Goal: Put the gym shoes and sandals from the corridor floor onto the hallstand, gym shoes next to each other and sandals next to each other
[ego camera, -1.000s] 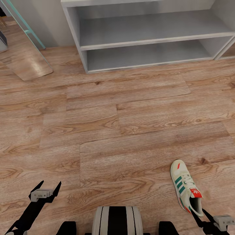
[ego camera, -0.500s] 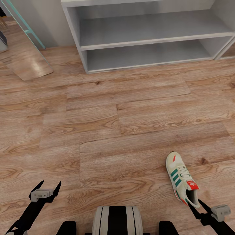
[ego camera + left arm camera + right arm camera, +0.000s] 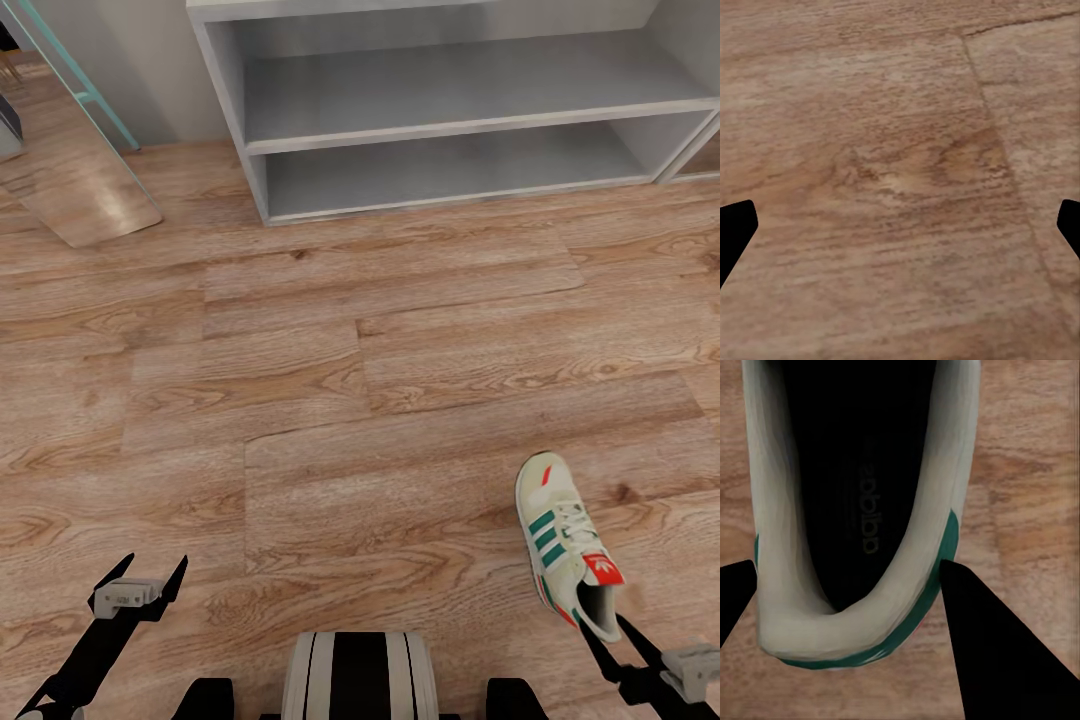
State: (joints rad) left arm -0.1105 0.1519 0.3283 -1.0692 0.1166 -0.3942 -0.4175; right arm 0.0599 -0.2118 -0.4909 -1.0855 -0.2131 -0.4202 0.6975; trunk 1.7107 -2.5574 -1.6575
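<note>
Right gripper (image 3: 612, 640) at the heel of one gym shoe (image 3: 566, 545)

The shoe is in my right gripper, just off the corridor floor (image 3: 330, 400), well short of the hallstand (image 3: 450, 110), toe towards it. My right fingers straddle its heel collar (image 3: 847, 607), clamped against both sides; a grip off-centre could pinch only the soft collar, so the shoe might tilt and slip. My left gripper (image 3: 138, 580) hangs open over bare planks.
</note>
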